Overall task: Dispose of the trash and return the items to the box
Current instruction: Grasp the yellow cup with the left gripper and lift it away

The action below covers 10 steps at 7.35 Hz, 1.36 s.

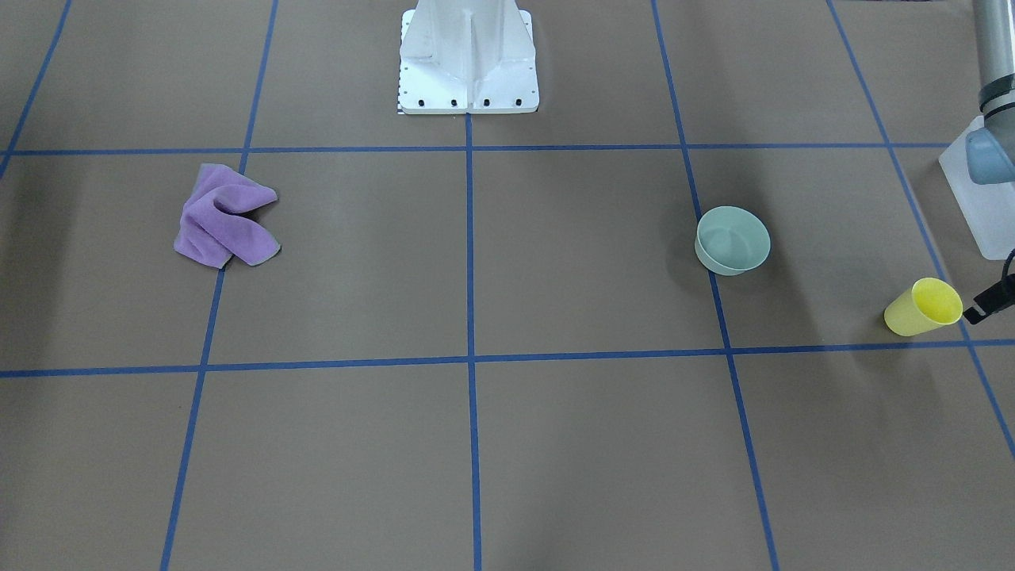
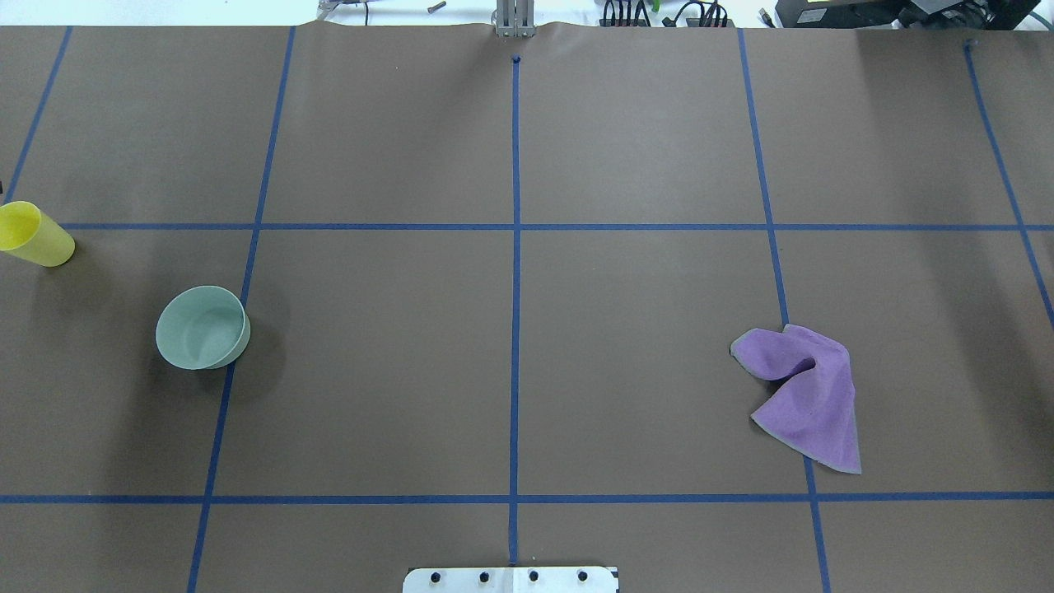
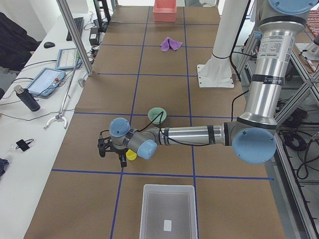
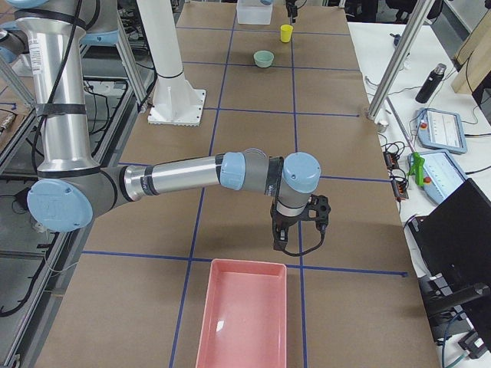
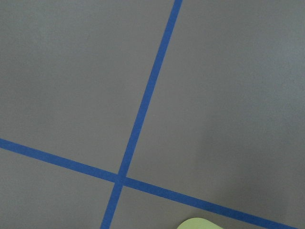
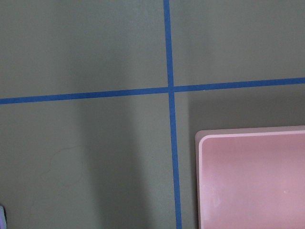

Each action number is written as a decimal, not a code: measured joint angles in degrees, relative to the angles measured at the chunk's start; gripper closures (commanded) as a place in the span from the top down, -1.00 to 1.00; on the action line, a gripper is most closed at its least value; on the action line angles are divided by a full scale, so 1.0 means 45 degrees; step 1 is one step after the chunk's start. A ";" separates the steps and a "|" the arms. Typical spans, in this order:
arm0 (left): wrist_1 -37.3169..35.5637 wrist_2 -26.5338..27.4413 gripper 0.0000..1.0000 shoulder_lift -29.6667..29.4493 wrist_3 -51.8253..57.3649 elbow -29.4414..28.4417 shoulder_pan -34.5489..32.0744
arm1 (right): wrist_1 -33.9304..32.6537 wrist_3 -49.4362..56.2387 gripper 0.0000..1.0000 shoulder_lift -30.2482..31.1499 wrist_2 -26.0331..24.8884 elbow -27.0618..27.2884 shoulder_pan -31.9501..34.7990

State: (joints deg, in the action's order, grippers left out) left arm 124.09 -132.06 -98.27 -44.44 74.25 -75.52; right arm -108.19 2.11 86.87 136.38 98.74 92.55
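The yellow cup point(image 1: 924, 307) stands upright near the table's left end; it also shows in the overhead view point(image 2: 33, 235) and the left wrist view point(image 5: 198, 223). The mint-green bowl point(image 1: 733, 239) sits upright a little further in. The frosted box point(image 3: 168, 211) stands at the table's left end, apart from both. My left gripper point(image 3: 112, 156) hovers close beside the cup; only a black piece of it point(image 1: 987, 303) shows in the front view, but it is open. My right gripper point(image 4: 278, 228) hangs over bare table by a pink bin; it is open.
A crumpled purple cloth point(image 2: 803, 391) lies on the table's right half. A pink bin point(image 4: 242, 314) stands at the table's right end and also shows in the right wrist view point(image 6: 252, 176). The white robot base point(image 1: 468, 55) is at the table's middle rear edge.
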 measured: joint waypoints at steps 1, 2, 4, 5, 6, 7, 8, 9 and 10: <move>0.0074 -0.0023 0.97 0.0029 0.0015 -0.0002 0.0153 | 0.0000 0.0000 1.00 -0.0003 0.0004 0.0000 0.0000; 0.0353 -0.0033 0.95 0.0176 0.0042 -0.0010 0.0236 | -0.0001 0.0000 1.00 -0.0006 0.0005 -0.0001 0.0000; 0.1036 -0.0045 0.33 0.0586 0.0044 -0.0027 0.0354 | 0.0000 -0.0009 1.00 -0.0007 0.0006 -0.0013 0.0001; 0.1157 -0.0044 -0.18 0.0663 0.0025 -0.0030 0.0495 | -0.0001 -0.0009 1.00 -0.0007 0.0006 -0.0020 0.0000; 0.1196 -0.0036 -0.77 0.0691 0.0006 -0.0047 0.0658 | 0.0000 -0.0010 1.00 -0.0007 0.0006 -0.0024 0.0000; 0.1213 -0.0027 -1.00 0.0697 0.0023 -0.0060 0.0811 | -0.0001 -0.0006 1.00 -0.0007 0.0006 -0.0039 0.0000; 0.1224 -0.0017 -1.00 0.0702 0.0042 -0.0048 0.0943 | 0.0000 -0.0002 1.00 -0.0007 0.0006 -0.0053 -0.0006; 0.1223 -0.0025 -1.00 0.0709 0.0020 -0.0010 0.1012 | -0.0001 -0.0001 1.00 -0.0007 0.0006 -0.0061 -0.0012; 0.1178 -0.0221 -1.00 0.0728 -0.0002 0.0025 0.1023 | 0.0000 -0.0001 1.00 -0.0007 0.0006 -0.0065 -0.0015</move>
State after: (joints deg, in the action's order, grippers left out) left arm 129.39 -133.05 -94.99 -44.45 74.36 -70.92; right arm -108.19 2.11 86.84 136.41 98.45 92.48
